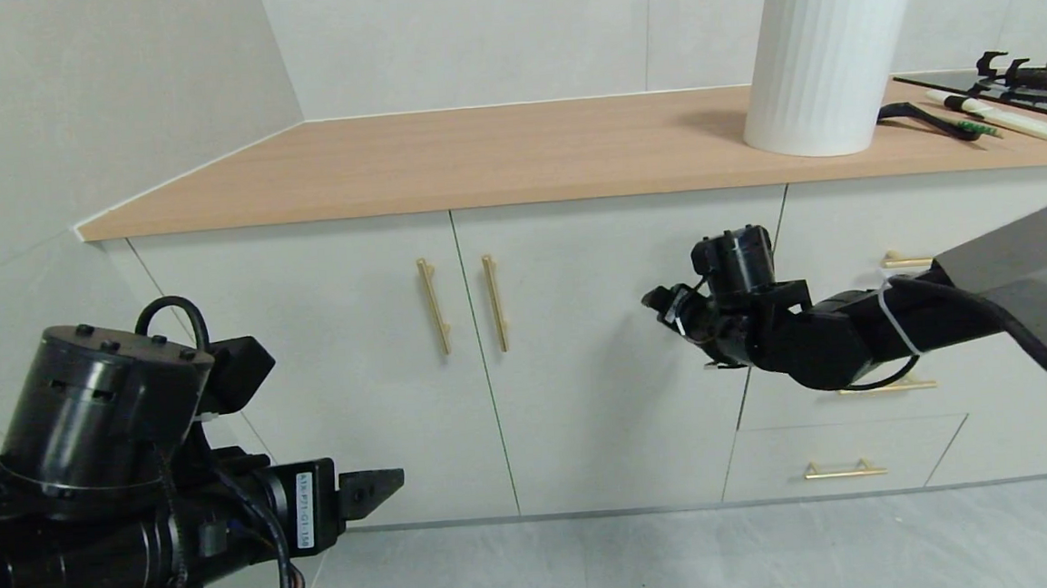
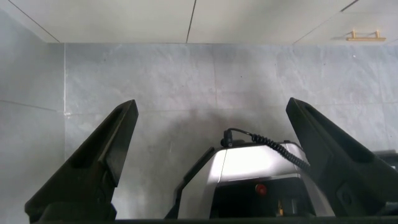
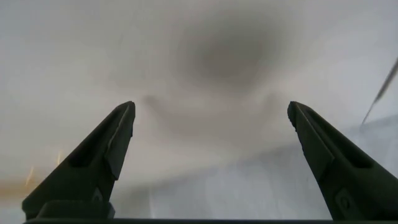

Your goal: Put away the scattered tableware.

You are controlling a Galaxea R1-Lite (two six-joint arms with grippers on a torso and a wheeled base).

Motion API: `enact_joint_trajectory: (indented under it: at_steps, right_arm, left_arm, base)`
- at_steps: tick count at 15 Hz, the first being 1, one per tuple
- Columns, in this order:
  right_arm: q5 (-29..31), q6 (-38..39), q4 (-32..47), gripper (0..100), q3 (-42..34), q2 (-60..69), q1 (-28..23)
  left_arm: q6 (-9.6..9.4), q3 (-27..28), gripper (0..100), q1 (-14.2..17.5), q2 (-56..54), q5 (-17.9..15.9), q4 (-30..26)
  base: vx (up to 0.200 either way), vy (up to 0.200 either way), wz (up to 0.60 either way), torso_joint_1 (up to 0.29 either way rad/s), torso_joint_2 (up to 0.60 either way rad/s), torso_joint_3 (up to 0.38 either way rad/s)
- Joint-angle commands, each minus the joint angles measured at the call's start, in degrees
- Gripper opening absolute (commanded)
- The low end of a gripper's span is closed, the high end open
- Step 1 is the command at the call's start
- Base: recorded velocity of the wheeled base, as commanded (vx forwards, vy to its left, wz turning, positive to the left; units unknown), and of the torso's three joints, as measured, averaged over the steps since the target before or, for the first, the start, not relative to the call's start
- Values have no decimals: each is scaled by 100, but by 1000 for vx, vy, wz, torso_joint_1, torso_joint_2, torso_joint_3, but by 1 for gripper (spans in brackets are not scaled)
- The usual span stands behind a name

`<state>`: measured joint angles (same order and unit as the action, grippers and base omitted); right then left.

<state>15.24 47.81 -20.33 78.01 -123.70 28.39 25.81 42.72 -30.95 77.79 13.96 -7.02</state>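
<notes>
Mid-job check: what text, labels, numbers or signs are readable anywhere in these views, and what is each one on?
Label strip on the left arm: a line of small print, too small to read reliably.
Ribbed white container: no print.
Utensils on the counter: no readable marks.
Cabinet doors: no text or signs.
Wrist views: no text.
</notes>
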Motion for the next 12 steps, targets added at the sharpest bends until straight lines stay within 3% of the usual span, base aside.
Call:
enact_joint_trajectory:
  at_steps: [1, 2, 4, 10, 12]
  right_arm:
    - [-1058, -237, -32, 100, -1156, 1067, 44]
    - [-1629, -606, -50, 100, -1640, 1480, 44]
    - [-1867, -1239, -331, 100, -2158, 1867, 52]
    - [-1181, -2215, -1139, 100, -3723, 3537, 17]
    - [-671, -2628, -1298, 100, -4435, 4495, -9]
  left_arm:
    - [3, 0, 100, 1, 0, 2, -1]
    - [3, 0, 100, 1, -9, 2, -1]
    - [3, 0, 100, 1, -88, 2, -1]
    - [-49, -176, 100, 19, -888, 37, -1]
    - [-322, -492, 100, 195, -1653, 28, -1]
  base:
    - [0, 0, 0, 0, 0, 0]
    - [0, 0, 0, 0, 0, 0]
    - [0, 0, 0, 0, 0, 0]
    - [0, 0, 0, 0, 0, 0]
    - [0, 0, 0, 0, 0, 0]
